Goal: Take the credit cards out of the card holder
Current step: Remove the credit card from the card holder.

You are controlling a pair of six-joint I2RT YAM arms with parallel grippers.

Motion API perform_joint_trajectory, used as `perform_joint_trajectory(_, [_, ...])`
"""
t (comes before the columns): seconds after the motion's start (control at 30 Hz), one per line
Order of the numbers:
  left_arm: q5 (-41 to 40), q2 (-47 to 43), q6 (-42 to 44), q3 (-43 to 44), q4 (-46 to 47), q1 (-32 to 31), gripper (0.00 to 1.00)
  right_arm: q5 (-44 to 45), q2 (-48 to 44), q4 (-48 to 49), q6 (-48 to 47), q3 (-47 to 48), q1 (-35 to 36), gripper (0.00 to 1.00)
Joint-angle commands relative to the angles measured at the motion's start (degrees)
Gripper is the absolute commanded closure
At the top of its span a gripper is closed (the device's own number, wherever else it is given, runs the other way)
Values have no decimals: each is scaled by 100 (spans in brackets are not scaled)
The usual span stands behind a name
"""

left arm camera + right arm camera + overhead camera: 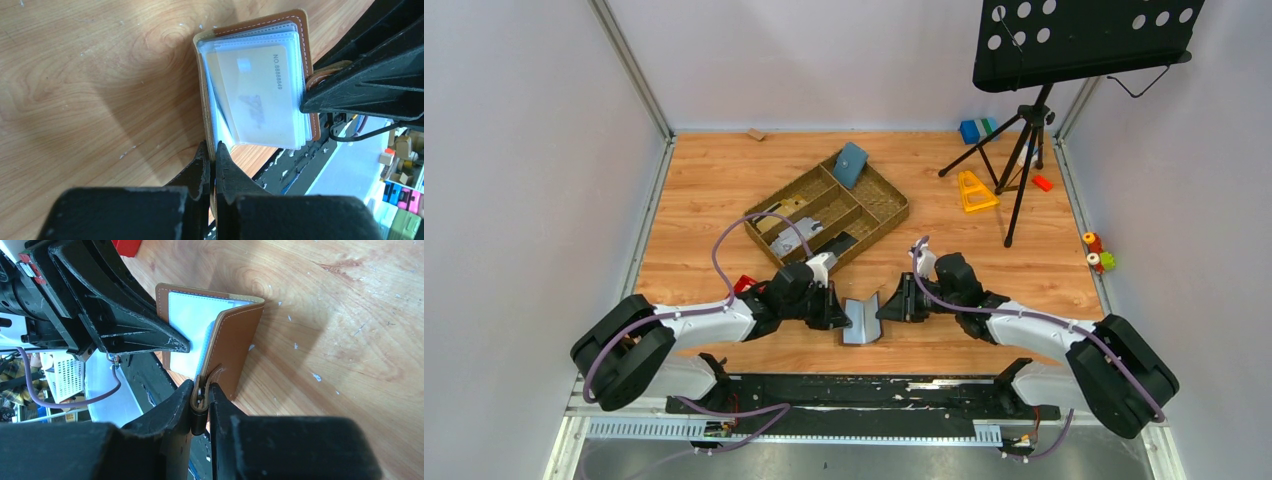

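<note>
Top cam first: the card holder (862, 322) stands open like a little book on the wooden table (704, 190), close to the front edge and right between the two arms; the left gripper (842, 316) is on one side of it and the right gripper (883, 307) on the other. Further back there's a compartment tray (892, 214) with a blue-teal pouch (851, 165) at its far end; a black music stand (1079, 40) is off to the right.

Left wrist cam: the left gripper (213, 150) has its jaws squeezed tight on the edge of one brown cover; the clear sleeves (297, 60) fan out from the holder, and the front one shows a pale yellowish card (250, 95) with a printed number. A black finger of the right gripper comes in from the right at the closing tab (327, 70).

Right wrist cam: the right gripper (201, 387) is pinched nearly closed on that little tab; the brown cover (235, 345) sits just beyond, tilted up off the wood, with whitish sleeves behind it; the left gripper's fingers reach in from the left at the other cover.
</note>
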Motion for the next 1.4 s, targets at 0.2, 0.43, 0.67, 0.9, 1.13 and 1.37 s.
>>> perform_joint_trajectory(0.2, [-240,-136,-116,23,574,-97,100,-164,166,368,-101,51,15,78])
perform_joint_trajectory(0.43, [-234,-119,-166,-39,756,-99,100,-39,-218,159,-166,-33,17,71])
perform_joint_trajectory(0.67, [-139,-22,-196,-39,842,-99,100,17,-301,-59,-259,4,15,82])
perform_joint_trajectory(0.9, [-126,-116,-198,-39,823,-99,100,27,-120,-226,-343,93,7,87])
perform_joint_trajectory(1.13, [-92,-109,-218,-39,871,-99,100,9,-170,-198,-351,75,21,95])
perform_joint_trajectory(1.37, [-91,-121,-247,-13,889,-131,100,185,185,-835,-633,363,16,95])
